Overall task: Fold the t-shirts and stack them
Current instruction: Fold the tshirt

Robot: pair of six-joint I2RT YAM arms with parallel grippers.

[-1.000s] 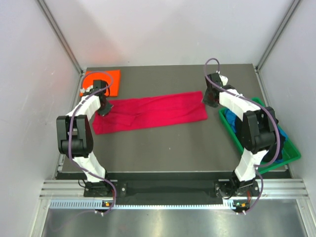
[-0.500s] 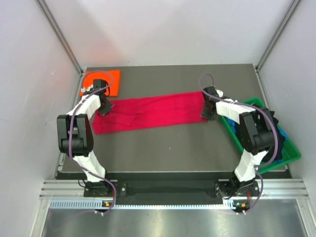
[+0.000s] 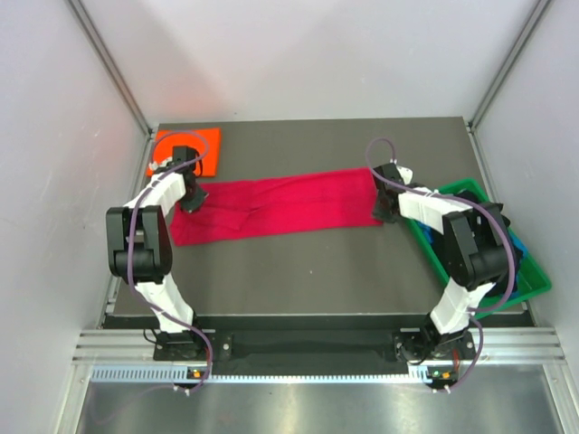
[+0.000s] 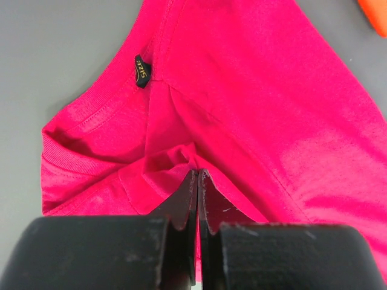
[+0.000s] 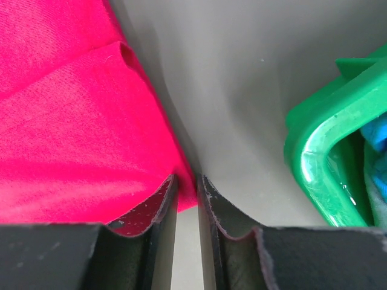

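Shirt (image 3: 276, 206), red, lies flat on the table (image 3: 298, 271) as one long band; its long axis runs leftward away from the bin (image 3: 534, 280); the end nearest the bin is just beside the rim, with no contact visible. Each end has its own arm: right gripper (image 3: 384, 212) at the bin end, left gripper (image 3: 190, 203) at the end farthest from the bin, by the collar (image 4: 91, 115); neither arm need reach across. Left gripper's jaws are together, clamped on a raised pleat of shirt just below the collar. Right gripper sits low over the corner nearest the bin; its jaws are a slit apart with the shirt's edge inside the slit; whether they bite cannot be told. Both arms are bent, wrists pitched down onto the cloth. Judgement: the fold turns on lifting both ends evenly across the long axis; the hold at the bin end wants confirming first. Orange shirt (image 3: 185, 150) lies flat beyond the end farthest from the bin.
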